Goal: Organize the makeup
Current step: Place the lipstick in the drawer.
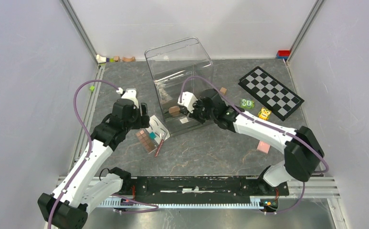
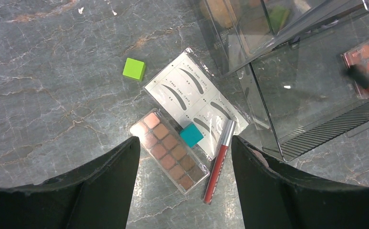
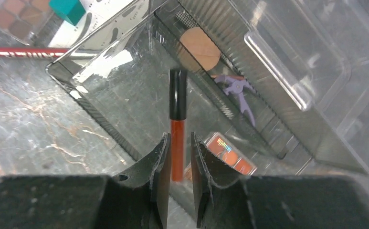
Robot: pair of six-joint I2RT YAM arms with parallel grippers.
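Gloss tube over clear box
It sat between the fingers of my right gripper (clamped or loose, I couldn't tell); left gripper gaped over the palette beside that box.

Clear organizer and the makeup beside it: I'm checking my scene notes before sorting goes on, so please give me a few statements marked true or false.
1. The teal cube rests partly on the eyebrow card. True.
2. The left gripper is shut on the eyeshadow palette. False: it is open and holds nothing.
3. The lilac scissors lie inside the clear organizer. True.
4. The right gripper holds a brush. False: it holds a red tube with a black cap.
5. The green cube is stacked on the palette. False: it sits on the table, apart from it.
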